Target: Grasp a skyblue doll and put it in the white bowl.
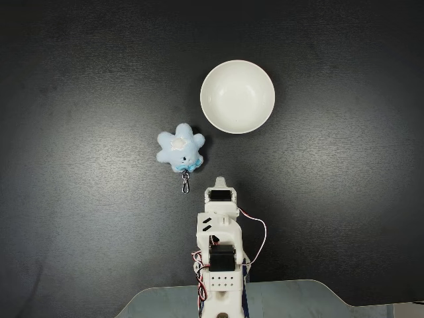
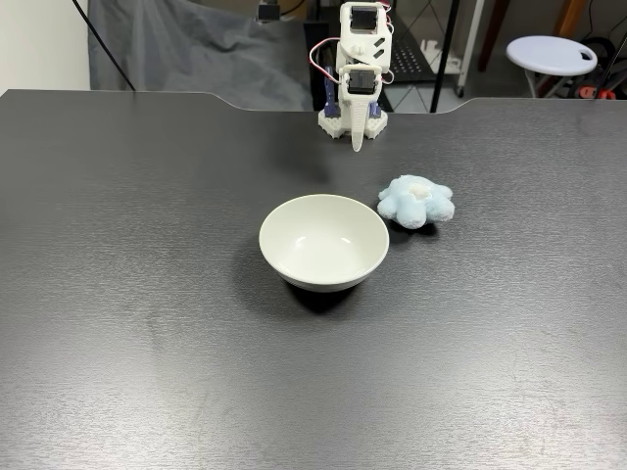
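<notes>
Dark table (image 2: pixel 147 323) (matte) — grey backdrop (image 2: pixel 186 49).

doll (image 1: pixel 180 148): sky-blue, white patch | bowl (image 1: pixel 237 97): plain glossy white | table (image 1: pixel 79 99): dark grey-black | arm (image 1: pixel 218 245): white, black motors, red-white wires

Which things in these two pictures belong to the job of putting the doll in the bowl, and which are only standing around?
Belongs to the job:
- fluffy light-blue star-shaped plush doll, lying on the table beside the bowl
- round glossy white bowl, empty
- white gripper, folded near the arm's base

Only standing around:
- black table
- round white stool behind the table
- grey cloth behind the table
</notes>
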Controlling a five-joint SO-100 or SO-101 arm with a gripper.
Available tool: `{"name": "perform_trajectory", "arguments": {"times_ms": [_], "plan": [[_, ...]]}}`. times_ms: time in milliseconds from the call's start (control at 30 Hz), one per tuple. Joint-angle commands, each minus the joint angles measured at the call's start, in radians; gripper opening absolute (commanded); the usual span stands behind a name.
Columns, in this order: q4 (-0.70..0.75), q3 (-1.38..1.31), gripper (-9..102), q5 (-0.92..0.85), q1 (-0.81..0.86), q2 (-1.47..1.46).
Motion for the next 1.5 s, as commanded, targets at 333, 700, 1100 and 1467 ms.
{"name": "perform_trajectory", "arguments": {"times_ms": [333,700,1100,1467], "plan": [[-0.008,-0.014,0,0.005,-0.002,0.006],[-0.008,-0.014,0,0.005,0.0,0.006],[-0.015,-0.012,0,0.0,-0.009,0.006],[-0.518,-0.012,0,0.011,0.002,0.008]]}}
